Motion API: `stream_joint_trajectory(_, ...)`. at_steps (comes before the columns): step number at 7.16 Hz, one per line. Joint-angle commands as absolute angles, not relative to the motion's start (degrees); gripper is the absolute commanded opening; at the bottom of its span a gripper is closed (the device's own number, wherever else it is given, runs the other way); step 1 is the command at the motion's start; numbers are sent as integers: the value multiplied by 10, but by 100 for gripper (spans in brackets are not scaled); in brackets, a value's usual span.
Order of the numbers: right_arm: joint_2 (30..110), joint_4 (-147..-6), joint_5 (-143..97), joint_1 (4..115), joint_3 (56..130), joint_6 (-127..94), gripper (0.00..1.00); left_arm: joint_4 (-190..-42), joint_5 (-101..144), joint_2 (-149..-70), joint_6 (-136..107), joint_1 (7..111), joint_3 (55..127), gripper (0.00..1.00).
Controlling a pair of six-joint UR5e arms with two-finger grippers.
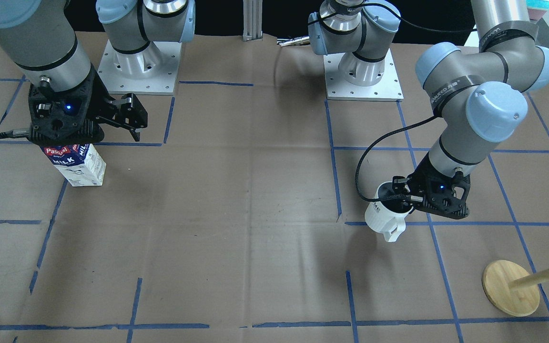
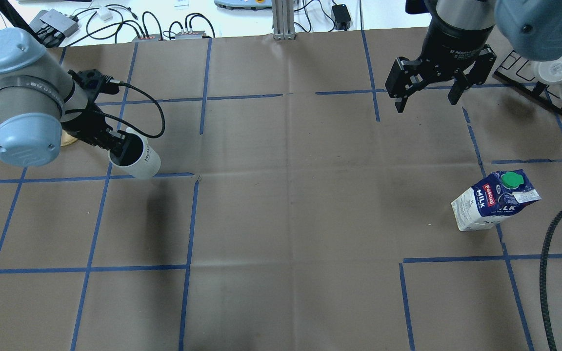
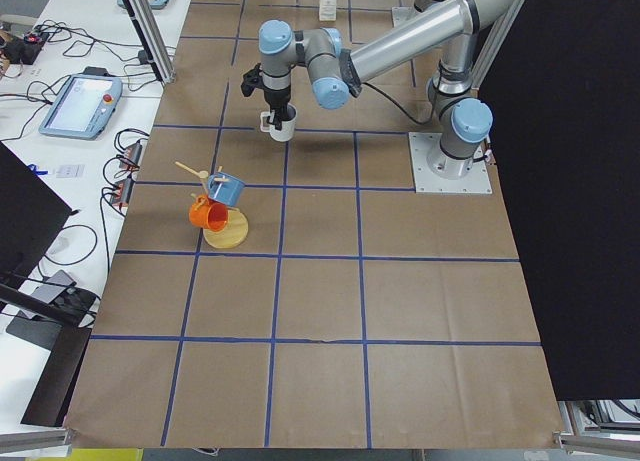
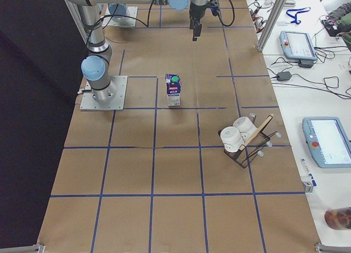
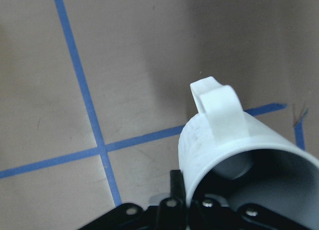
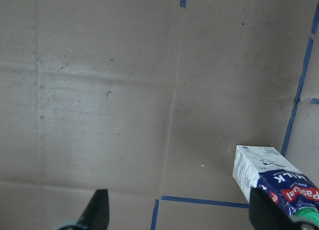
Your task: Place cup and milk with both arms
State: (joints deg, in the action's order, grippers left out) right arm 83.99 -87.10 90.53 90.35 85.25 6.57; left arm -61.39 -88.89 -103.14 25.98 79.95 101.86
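Observation:
The white cup (image 1: 383, 218) hangs tilted above the table, its handle (image 1: 393, 233) pointing down and away from the robot. My left gripper (image 1: 405, 197) is shut on its rim, one finger inside. The same grasp shows in the overhead view on the cup (image 2: 140, 160) and in the left wrist view (image 5: 234, 140). The milk carton (image 2: 493, 200) stands upright on the table, green cap on top, and it shows again in the front view (image 1: 78, 166). My right gripper (image 2: 427, 101) is open and empty, raised above the table beyond the carton. The right wrist view shows the carton (image 6: 271, 177) at lower right.
A wooden mug tree (image 1: 510, 288) with a blue and an orange cup stands near the left arm's side. A black rack (image 2: 530, 83) with white cups sits at the far right. The two arm bases (image 1: 138, 66) (image 1: 365, 76) stand at the robot's edge.

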Motion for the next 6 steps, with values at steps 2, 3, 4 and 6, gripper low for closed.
stream_joint_trajectory(2, 840, -871, 905, 904, 854, 66, 100, -607, -881, -1112, 179, 891, 928, 0)
stream_joint_trajectory(3, 840, -870, 905, 904, 854, 66, 100, -607, -855, -1147, 170, 911, 886, 0)
stream_joint_trajectory(4, 840, -869, 905, 904, 854, 66, 100, -607, -853, -1179, 144, 932, 847, 0)
stream_joint_trajectory(6, 849, -871, 904, 904, 870, 66, 100, -607, -859, -1246, 139, 981, 774, 0)
